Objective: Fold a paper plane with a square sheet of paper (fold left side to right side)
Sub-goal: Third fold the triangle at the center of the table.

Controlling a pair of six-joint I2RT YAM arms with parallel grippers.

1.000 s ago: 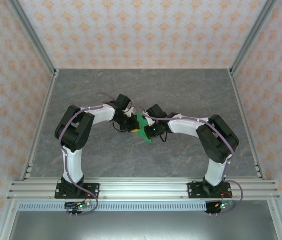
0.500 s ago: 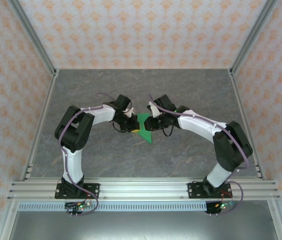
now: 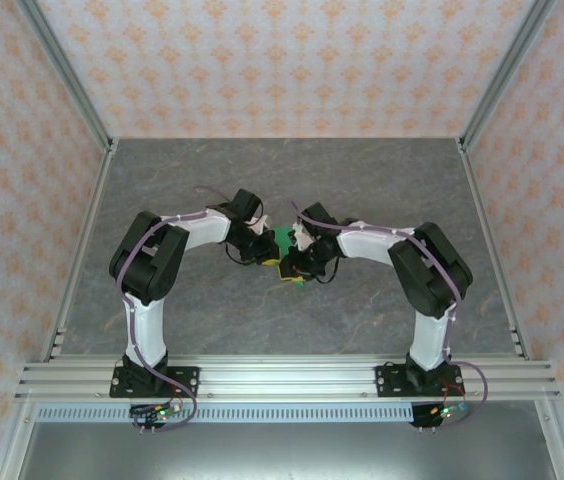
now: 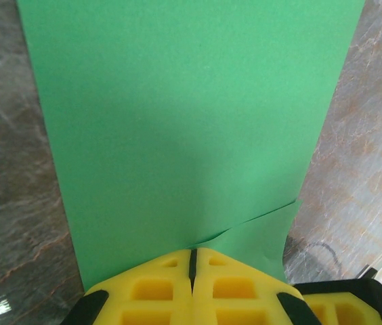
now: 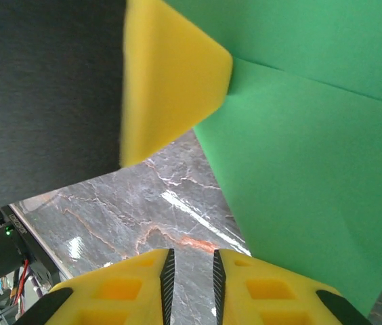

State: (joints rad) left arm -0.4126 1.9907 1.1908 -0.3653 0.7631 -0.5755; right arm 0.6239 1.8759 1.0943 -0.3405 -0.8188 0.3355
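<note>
Since the green sheet of paper [image 4: 177,122] lies in the middle of the table [image 4: 374,169], between the two tools, the next move depends on which of them is free. From the left wrist, the sheet runs straight away from the left gripper [image 4: 191,261] as a long band, and a second layer, a small flap [image 4: 262,237], comes out at its near right corner. The paper is thin, matt and plain, with one straight crease [image 5: 313,84] across it.

The left gripper has its yellow fingers pressed together, tips on the near edge. I judge that it pinches the edge of the sheet. The right gripper [image 5: 191,264] is just beside the sheet, which lies up and to the right of its fingers. These stand a narrow gap apart with nothing between them. The table looks like grey stone, a little glossy. I think the right arm, being free, should make the fold.
</note>
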